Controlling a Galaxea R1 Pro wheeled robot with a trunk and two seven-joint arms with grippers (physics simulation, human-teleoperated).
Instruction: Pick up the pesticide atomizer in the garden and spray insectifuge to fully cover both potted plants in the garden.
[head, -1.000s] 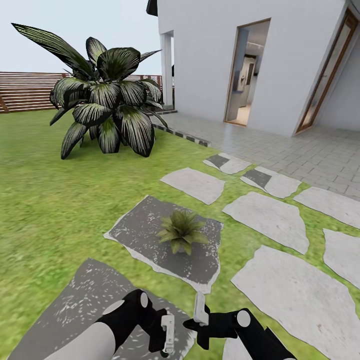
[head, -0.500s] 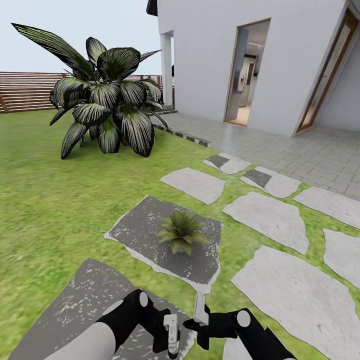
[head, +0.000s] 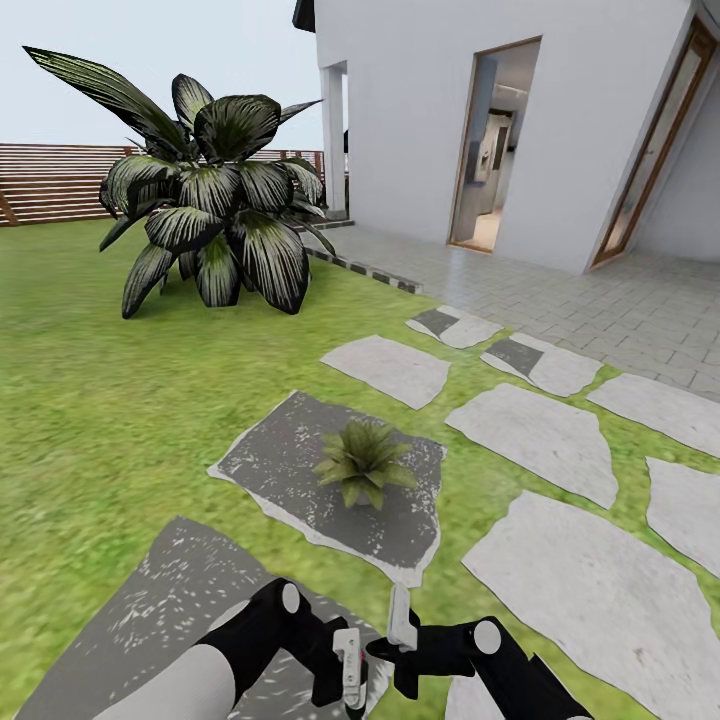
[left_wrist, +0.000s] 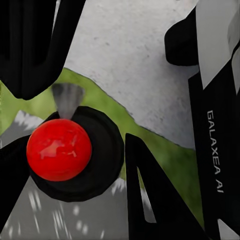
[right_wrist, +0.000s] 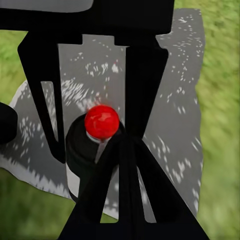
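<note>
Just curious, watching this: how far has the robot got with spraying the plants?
Done: the pesticide atomizer is reached; its red top sits close by the left gripper and right gripper. In hand: getting a hold; whether either gripper clamps it, I can't tell. Left: spraying; the potted plant ahead on its stone slab shows no spray.

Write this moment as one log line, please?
left end effector: holds pesticide atomizer | right end effector: empty | potted plant: ahead on stone slab

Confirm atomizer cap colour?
Glossy red, on the pesticide atomizer's dark body; clearest in the left wrist view.
</note>
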